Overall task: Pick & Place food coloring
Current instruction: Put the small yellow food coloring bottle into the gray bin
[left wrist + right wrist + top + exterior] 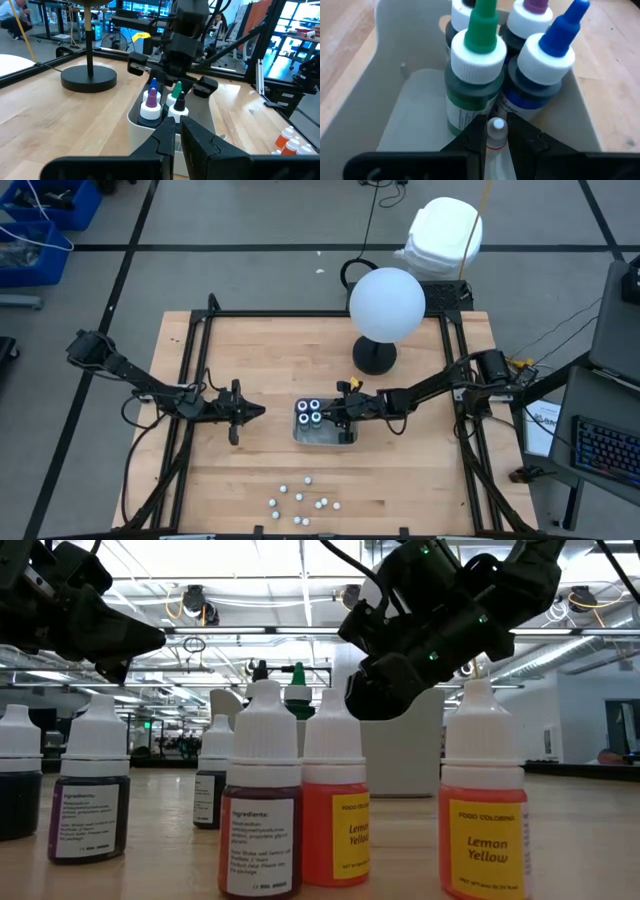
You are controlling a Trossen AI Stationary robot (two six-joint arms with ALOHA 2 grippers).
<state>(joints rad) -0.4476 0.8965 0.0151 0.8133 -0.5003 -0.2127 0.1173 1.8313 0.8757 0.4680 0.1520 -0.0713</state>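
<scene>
A grey, deep tray (345, 438) lies mid-table. Four larger dark bottles (309, 413) with white collars stand on their bases at its left end; the right wrist view shows their green, blue, purple and black tips (475, 55). Several small white-capped bottles (300, 502) stand on their bases near the table's near edge, and also fill the low view (262, 810). My right gripper (336, 412) is over the tray, just right of the four bottles, part open around a small bottle (496, 131). My left gripper (256, 412) is shut and empty left of the tray. My right gripper has a small white-capped bottle between its two fingertips; the round white cap (496, 126) shows between them, with a red band below it. The fingers slant down from the table's right toward the four bottles. Whether the bottle touches the tray floor, I cannot tell.
A lamp with a black round base (375, 357) and white globe (387, 304) stands just beyond the tray. A black frame (300, 314) runs along the table's edges. Bare wood lies between the tray and the loose bottles.
</scene>
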